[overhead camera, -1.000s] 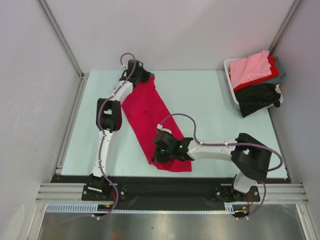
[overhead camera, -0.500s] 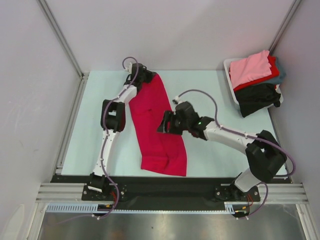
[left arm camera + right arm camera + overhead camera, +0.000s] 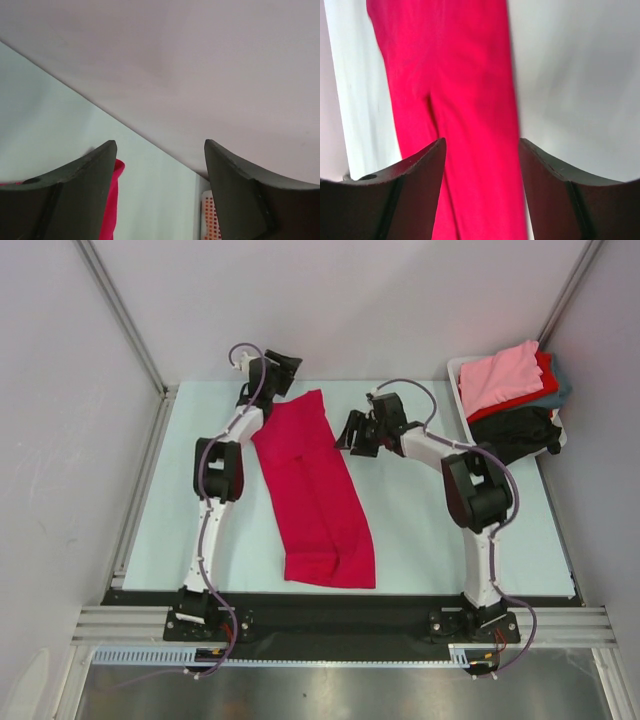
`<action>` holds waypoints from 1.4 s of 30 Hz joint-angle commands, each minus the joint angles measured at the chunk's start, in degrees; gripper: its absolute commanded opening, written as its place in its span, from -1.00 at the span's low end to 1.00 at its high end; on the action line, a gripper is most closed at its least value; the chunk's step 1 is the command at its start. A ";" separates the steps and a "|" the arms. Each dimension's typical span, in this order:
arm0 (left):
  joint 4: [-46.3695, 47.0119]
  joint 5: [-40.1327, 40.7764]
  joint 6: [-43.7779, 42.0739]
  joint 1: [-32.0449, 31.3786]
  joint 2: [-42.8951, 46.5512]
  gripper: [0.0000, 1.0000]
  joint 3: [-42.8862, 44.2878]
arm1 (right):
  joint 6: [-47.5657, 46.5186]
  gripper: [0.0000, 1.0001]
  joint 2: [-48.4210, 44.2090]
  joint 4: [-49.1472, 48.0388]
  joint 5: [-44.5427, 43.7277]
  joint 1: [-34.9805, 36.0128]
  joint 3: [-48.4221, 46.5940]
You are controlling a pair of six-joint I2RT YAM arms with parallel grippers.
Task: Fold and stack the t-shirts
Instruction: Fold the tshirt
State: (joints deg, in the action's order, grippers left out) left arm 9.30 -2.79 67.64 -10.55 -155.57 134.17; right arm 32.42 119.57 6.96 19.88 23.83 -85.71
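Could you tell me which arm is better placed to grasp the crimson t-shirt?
Probably right: open right gripper faces the crimson t-shirt beside it; left gripper points at the wall.

two white arms, black joints

the left arm (image 3: 206, 538) and right arm (image 3: 424, 445) share slim white links joined by bulky black joint housings (image 3: 218, 468). a thin lilac cable (image 3: 402, 382) runs along each, down to black bases (image 3: 195, 618). the fingers (image 3: 75, 195) are dark grey matte wedges with curved edges; one carries a small round hole (image 3: 31, 180).
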 commanded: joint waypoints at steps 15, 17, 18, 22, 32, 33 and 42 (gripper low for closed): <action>4.15 -4.59 -17.71 0.88 51.93 0.48 -53.55 | 5.89 0.19 33.70 0.76 14.75 -3.53 -42.76; 3.54 -6.00 -18.24 1.05 57.46 0.49 -60.76 | 7.38 0.05 36.43 1.47 15.27 -3.36 -46.64; 3.36 -6.96 -18.50 1.05 59.31 0.49 -65.13 | 8.09 -0.06 37.05 1.13 15.28 -3.36 -47.17; 2.92 -7.76 -17.98 1.05 67.39 0.48 -74.13 | 10.90 -0.41 37.67 -1.77 14.58 -4.06 -46.65; 3.00 -4.16 -21.05 -0.44 78.83 0.43 -89.86 | 12.75 -1.00 33.11 -3.34 6.14 -8.36 -40.17; 2.66 -3.98 -21.32 -0.44 79.36 0.43 -90.92 | 13.19 -1.00 31.18 -4.40 5.53 -9.15 -35.97; 2.92 -6.97 -25.45 -5.44 77.61 0.47 -96.19 | 16.00 -1.00 19.31 -17.49 4.29 -18.11 -12.57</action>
State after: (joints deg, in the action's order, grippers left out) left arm 10.37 -8.69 45.65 -13.13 -77.69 39.88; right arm 48.10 143.57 -5.98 28.82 9.15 -104.53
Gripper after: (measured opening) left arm 0.728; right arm 0.009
